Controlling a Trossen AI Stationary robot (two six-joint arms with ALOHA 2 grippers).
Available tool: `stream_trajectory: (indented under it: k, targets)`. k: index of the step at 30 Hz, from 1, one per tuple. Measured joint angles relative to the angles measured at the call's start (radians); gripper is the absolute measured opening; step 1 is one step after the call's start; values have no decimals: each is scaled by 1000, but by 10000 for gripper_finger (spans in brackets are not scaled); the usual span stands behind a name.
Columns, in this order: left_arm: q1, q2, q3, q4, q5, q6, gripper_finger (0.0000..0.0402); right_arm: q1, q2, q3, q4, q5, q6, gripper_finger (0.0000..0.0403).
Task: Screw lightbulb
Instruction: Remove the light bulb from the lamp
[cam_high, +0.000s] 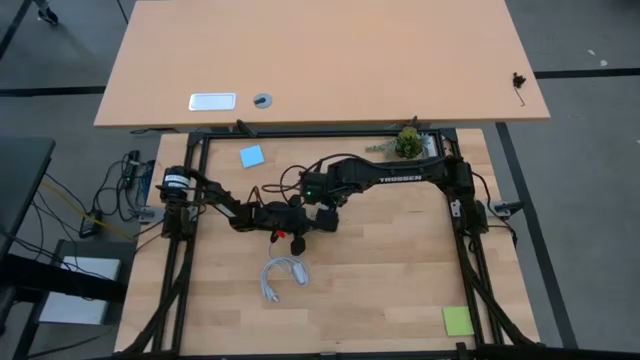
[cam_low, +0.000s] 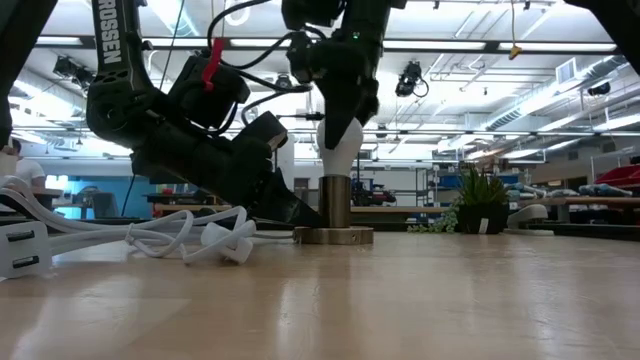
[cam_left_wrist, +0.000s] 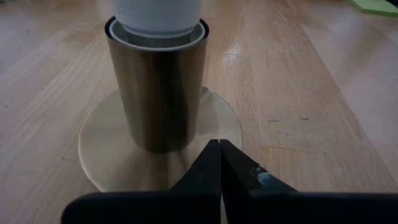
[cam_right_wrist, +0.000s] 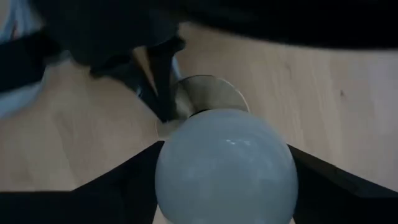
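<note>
The white frosted lightbulb (cam_low: 341, 137) stands upright with its base inside the brass socket tube (cam_low: 337, 204), which rises from a round brass disc (cam_low: 334, 236) on the wooden table. My right gripper (cam_right_wrist: 227, 177) comes down over the bulb and is closed on its globe. My left gripper (cam_left_wrist: 219, 149), shut, slants down from the table's left and meets the disc at the foot of the tube. In the high view both grippers (cam_high: 305, 220) hide the socket. My right gripper holds the bulb's round globe (cam_right_wrist: 227, 165) between its two fingers, one finger (cam_right_wrist: 134, 183) on each side. The fingers come from above, pointing down. The bulb stands upright, its neck (cam_left_wrist: 158, 18) in the socket tube. My left gripper rests its shut fingertips (cam_left_wrist: 219, 152) on the disc's top face (cam_left_wrist: 205, 134), near the rim beside the tube. The fingers slant down from the table's left. The disc lies flat on the table.
A coiled white cord with plugs (cam_high: 283, 275) lies on the table just near of the grippers, shown as the cord (cam_low: 190, 238) at the left in the low view. A blue note (cam_high: 252, 156), a green note (cam_high: 458, 320) and a small plant (cam_high: 407, 143) lie farther off.
</note>
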Motion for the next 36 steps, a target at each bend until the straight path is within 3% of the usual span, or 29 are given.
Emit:
stream_trajectory:
  k: [5,13,20,36]
  targets:
    - [0,0,0,0,-1,0,0,-1,0,0,0,-6,-273,267]
    - [1,0,0,0,-2,0,0,7,-1,0,-11,6,-744,299]
    - [1,0,0,4,-1,0,0,16,3,40,-66,29,-805,279]
    - [1,-1,0,10,3,0,0,39,3,53,-81,77,-842,293]
